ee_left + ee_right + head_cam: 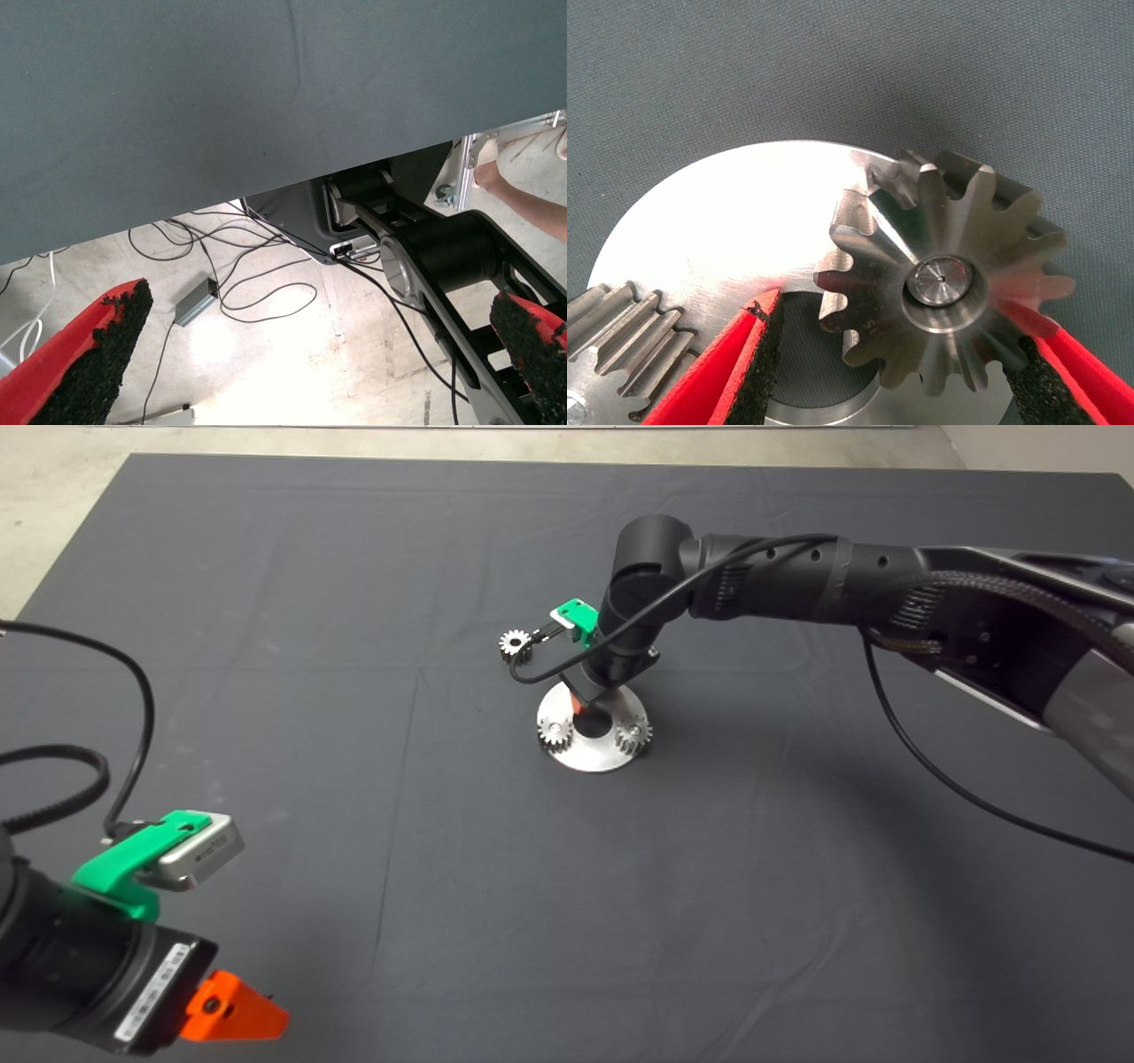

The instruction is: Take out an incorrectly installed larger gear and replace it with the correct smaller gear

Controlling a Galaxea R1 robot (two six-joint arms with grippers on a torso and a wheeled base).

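Observation:
A round silver plate lies mid-mat with a dark centre hole and two alike small pinned gears on it. The smaller gear, with a dark centre hole, lies on the mat behind-left of the plate. The larger gear is on the plate's back part. My right gripper hangs over the plate's back edge. In the right wrist view it is open, with its fingers on either side of the larger gear and the hole. My left gripper is parked at the lower left, open and empty.
The right arm and its black cable reach in over the mat's right half. The left wrist view shows the mat's underside edge, floor cables, robot base parts and a person's limb.

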